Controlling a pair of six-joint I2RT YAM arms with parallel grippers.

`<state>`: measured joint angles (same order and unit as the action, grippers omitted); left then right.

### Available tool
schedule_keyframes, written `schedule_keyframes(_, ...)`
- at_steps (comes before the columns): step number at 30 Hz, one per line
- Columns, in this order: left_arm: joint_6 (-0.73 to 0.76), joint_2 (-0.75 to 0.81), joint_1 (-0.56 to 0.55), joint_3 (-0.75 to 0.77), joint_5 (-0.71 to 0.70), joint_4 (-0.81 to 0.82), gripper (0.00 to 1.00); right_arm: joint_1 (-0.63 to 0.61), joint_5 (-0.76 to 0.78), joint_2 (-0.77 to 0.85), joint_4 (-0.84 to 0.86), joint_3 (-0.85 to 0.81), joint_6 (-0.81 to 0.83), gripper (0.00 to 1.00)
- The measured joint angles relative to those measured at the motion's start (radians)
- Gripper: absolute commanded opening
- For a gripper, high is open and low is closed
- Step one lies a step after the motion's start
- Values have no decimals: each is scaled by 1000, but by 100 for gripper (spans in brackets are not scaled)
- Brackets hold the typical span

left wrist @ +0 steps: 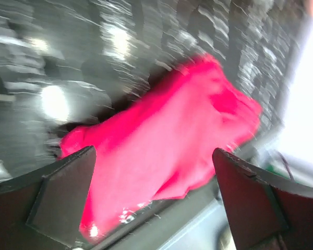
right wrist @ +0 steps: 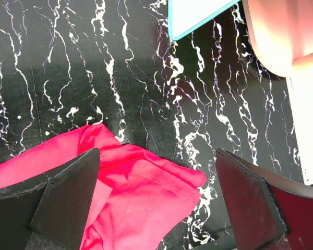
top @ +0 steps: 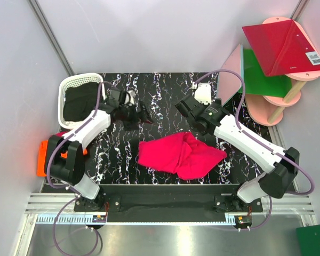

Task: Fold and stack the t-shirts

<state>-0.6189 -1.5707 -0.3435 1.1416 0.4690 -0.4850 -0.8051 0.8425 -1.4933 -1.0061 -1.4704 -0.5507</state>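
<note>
The hot pink t-shirt (top: 178, 154) lies crumpled and loosely folded on the black marbled table (top: 160, 88), centre front. It also shows in the left wrist view (left wrist: 167, 151), blurred, and in the right wrist view (right wrist: 130, 203). A bright orange cloth (top: 42, 157), seemingly the orange t-shirt, lies at the table's left edge, partly hidden by the left arm. My left gripper (top: 143, 118) (left wrist: 154, 198) hangs open and empty above the table, up and left of the pink shirt. My right gripper (top: 183, 106) (right wrist: 156, 198) is open and empty above the shirt's far right corner.
A white basket (top: 69, 85) holding black cloth stands at the back left. A pink tiered stand (top: 280, 101) with stiff red (top: 282, 45) and green (top: 264, 72) panels stands at the right; its base (right wrist: 276, 36) and a pale panel (right wrist: 198, 13) show in the right wrist view.
</note>
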Motion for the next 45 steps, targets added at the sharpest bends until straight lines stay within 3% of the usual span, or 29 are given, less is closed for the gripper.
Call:
schedule_keyframes(2, 34, -14, 48, 36, -87, -49, 26, 0, -4, 21, 0, 13, -2, 100)
schedule_keyframes(3, 48, -27, 70, 60, -129, -71, 5, 0, -6, 32, 0, 20, -3, 100)
schedule_keyframes(4, 64, -46, 92, 93, -169, -98, 0, 0, -8, 40, 0, 25, -4, 100)
schedule_keyframes(11, 149, -309, 185, 357, -330, -230, 0, 0, -14, 72, 0, 40, -4, 100)
schedule_keyframes(16, 159, -452, 238, 401, -392, -315, 0, 0, -14, 77, 0, 40, 4, 100)
schedule_keyframes(28, 150, -480, 410, 435, -544, -442, 0, 0, -17, 106, 5, 64, 4, 100)
schedule_keyframes(31, 156, -474, 446, 437, -522, -454, 0, 0, -21, 106, 8, 67, 4, 100)
schedule_keyframes(33, 171, -462, 451, 437, -469, -448, 13, 0, -24, 106, 11, 68, 6, 100)
schedule_keyframes(34, 181, -449, 451, 431, -427, -433, 28, 0, -25, 106, 13, 68, 8, 100)
schedule_keyframes(35, 189, -425, 452, 417, -380, -409, 68, 0, -28, 106, 14, 69, 12, 99)
schedule_keyframes(36, 195, -391, 451, 393, -334, -384, 87, 0, -35, 106, 14, 69, 17, 100)
schedule_keyframes(37, 202, -351, 446, 371, -298, -369, 99, 0, -45, 106, 15, 71, 23, 100)
schedule_keyframes(40, 195, -168, 406, 294, -217, -323, 99, 0, -96, 114, 24, 97, 44, 100)
schedule_keyframes(45, 200, 124, 239, 200, -128, -229, 99, 0, -248, 130, 37, 189, 57, 100)
